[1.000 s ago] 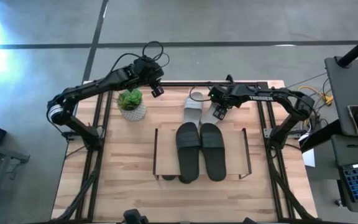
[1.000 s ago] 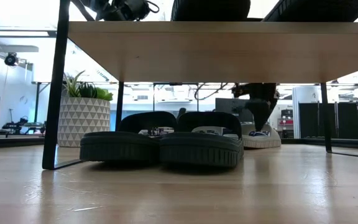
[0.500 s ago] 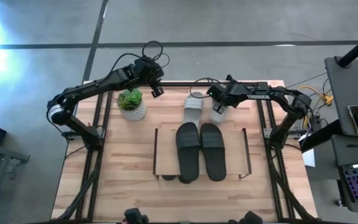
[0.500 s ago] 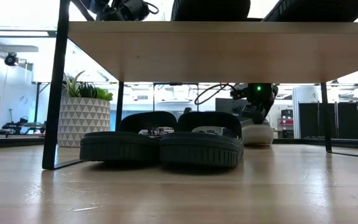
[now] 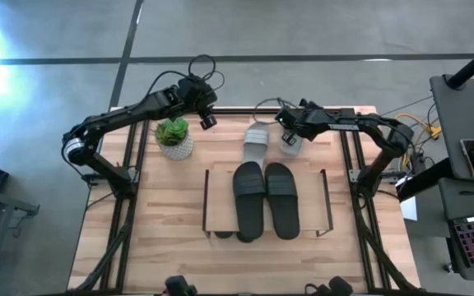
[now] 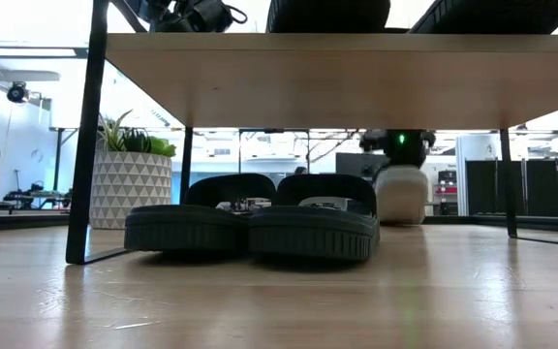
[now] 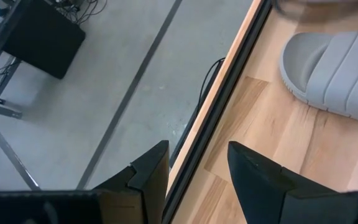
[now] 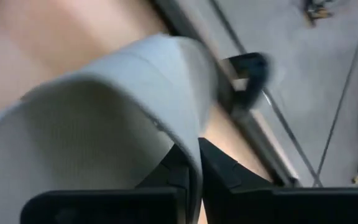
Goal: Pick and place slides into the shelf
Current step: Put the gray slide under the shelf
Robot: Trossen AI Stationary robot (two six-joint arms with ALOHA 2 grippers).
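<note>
Lifted since a second earlier, a light grey slide [image 5: 290, 143] hung pinched in my right gripper [image 5: 289, 134] at upper centre, behind the shelf [image 5: 220, 205], left gripper [image 7: 194, 171] idle and open; that thin edge-grip risked slipping.

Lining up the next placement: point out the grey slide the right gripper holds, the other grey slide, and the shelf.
Held grey slide [image 5: 290, 143], high view, on its sole beside the right gripper.
Other grey slide [image 5: 256, 140], high view, on its strap.
Shelf [image 5: 220, 201], high view, bare left part of the plank top.
</note>
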